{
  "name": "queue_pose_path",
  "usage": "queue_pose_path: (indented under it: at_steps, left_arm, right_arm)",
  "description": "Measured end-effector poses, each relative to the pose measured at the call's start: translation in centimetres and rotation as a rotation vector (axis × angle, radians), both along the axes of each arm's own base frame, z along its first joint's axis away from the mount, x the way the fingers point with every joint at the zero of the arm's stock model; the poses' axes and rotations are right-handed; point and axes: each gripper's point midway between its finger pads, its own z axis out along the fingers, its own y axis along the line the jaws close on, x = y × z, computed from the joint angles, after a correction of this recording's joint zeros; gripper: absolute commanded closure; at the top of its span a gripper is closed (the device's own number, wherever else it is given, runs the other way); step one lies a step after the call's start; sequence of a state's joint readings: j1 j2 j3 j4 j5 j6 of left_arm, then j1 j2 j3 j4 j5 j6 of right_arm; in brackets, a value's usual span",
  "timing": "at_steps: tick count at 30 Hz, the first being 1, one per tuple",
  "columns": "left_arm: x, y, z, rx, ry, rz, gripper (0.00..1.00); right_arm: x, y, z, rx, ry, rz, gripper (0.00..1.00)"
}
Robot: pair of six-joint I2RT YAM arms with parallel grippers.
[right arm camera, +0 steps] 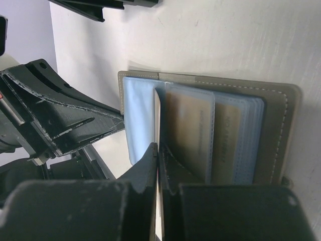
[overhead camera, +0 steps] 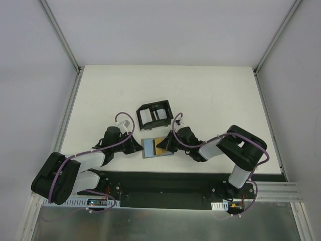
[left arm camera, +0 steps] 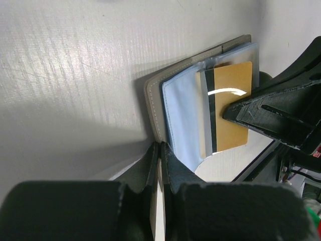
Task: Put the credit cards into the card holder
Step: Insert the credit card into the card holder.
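Note:
The grey card holder (overhead camera: pixel 149 147) lies open near the table's front edge, its pale blue inside up. My left gripper (overhead camera: pixel 138 147) is shut on its left cover edge, which shows in the left wrist view (left arm camera: pixel 153 100). My right gripper (overhead camera: pixel 161 145) is shut on the gold-yellow credit card (left arm camera: pixel 231 100), which has a black stripe. The card lies partly inside a clear sleeve of the holder. In the right wrist view the right gripper (right arm camera: pixel 158 146) pinches the card's edge, and in the left wrist view the gold card (right arm camera: pixel 190 125) shows through the sleeve. Whitish cards (overhead camera: pixel 146 116) stand in the black tray.
A black plastic tray with dividers (overhead camera: pixel 141 108) stands just behind the card holder, mid-table. The two grippers face each other closely across the holder. White walls and metal rails bound the table at left, right and back.

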State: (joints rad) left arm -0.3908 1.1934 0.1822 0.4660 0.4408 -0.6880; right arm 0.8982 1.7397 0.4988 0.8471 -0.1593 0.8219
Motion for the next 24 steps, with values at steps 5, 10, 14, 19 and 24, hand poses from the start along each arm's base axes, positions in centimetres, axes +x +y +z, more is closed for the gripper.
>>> queue_pose_path:
  at_steps: [5,10,14,19,24]
  left_arm:
    - [0.0,0.1,0.0,0.001,-0.003,0.003,1.0]
    - [-0.1,0.1,0.0,0.001,-0.003,0.004,1.0]
    - [-0.1,0.1,0.0,0.0,-0.003,0.004,1.0]
    - [-0.1,0.1,0.0,0.0,-0.003,0.004,1.0]
    - [-0.1,0.1,0.0,0.0,-0.002,0.004,1.0]
  right_arm:
    - [0.0,0.1,0.0,-0.003,-0.002,0.006,0.98]
    - [0.0,0.1,-0.1,-0.016,-0.014,0.015,0.82]
    - [-0.1,-0.2,-0.2,-0.049,-0.031,0.024,0.71]
    - [-0.3,-0.6,0.4,-0.089,-0.061,0.035,0.66]
    - [-0.1,-1.3,0.8,-0.133,-0.085,0.031,0.65]
